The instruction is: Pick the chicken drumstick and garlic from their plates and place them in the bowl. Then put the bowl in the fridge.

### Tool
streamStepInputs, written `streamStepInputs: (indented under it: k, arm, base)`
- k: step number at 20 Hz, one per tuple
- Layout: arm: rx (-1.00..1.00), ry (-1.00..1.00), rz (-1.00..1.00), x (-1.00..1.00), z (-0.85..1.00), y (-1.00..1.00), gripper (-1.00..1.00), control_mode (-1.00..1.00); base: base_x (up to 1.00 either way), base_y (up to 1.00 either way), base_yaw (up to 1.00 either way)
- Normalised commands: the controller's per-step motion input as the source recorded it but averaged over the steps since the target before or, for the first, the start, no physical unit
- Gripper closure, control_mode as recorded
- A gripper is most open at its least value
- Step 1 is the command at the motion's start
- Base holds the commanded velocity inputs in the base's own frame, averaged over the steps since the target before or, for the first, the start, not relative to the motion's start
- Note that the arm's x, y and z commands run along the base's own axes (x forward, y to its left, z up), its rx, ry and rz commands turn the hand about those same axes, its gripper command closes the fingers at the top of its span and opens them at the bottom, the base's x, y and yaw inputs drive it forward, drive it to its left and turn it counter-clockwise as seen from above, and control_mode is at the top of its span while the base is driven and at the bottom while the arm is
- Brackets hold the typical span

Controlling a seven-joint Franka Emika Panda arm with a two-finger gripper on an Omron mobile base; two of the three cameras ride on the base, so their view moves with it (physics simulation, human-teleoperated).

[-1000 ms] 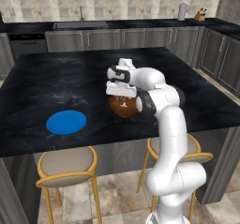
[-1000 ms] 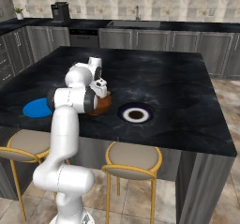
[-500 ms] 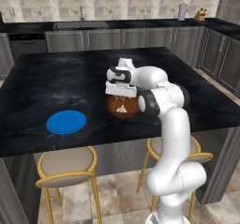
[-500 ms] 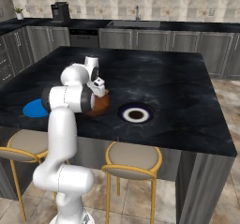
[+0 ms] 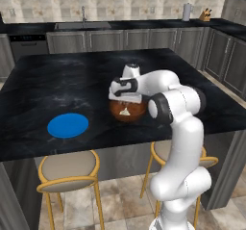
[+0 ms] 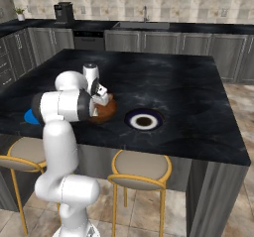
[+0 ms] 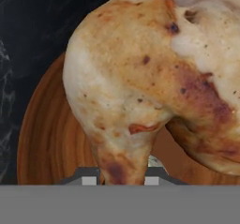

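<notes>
Golden-brown chicken drumstick (image 7: 140, 78), reddish-brown bowl (image 7: 47, 143)

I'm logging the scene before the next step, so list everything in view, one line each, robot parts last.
chicken drumstick: one, golden-brown, held over the bowl between the finger tips.
bowl: one, reddish-brown, on the island under the hand; a small pale thing lies in it, too small to name.
blue plate: one, bright blue, bare, on the island near its stool-side edge.
dark plate: one, dark rim with white ring and dark centre, bare, beside the bowl.
island counter: one, black marbled top.
stools: two with yellow frames and tan seats, along the island's near side.
sink tap: one, at the back counter.
coffee machine: one, black, on the back counter.
gripper: one, shut on the drumstick.
</notes>
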Motion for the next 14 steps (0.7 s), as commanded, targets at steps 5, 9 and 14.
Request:
streamStepInputs:
  k: [5, 9, 14]
  arm:
    - [0.0, -0.09, 0.0, -0.01, -0.01, 0.0, 1.0, -1.0]
    - [0.0, -0.04, 0.0, -0.01, 0.0, 0.0, 1.0, -1.0]
    - [0.0, 0.0, 0.0, 0.13, 0.0, 0.0, 1.0, -1.0]
  base:
    - [0.0, 0.0, 0.0]
    - [0.0, 0.0, 0.0]
    - [0.0, 0.0, 0.0]
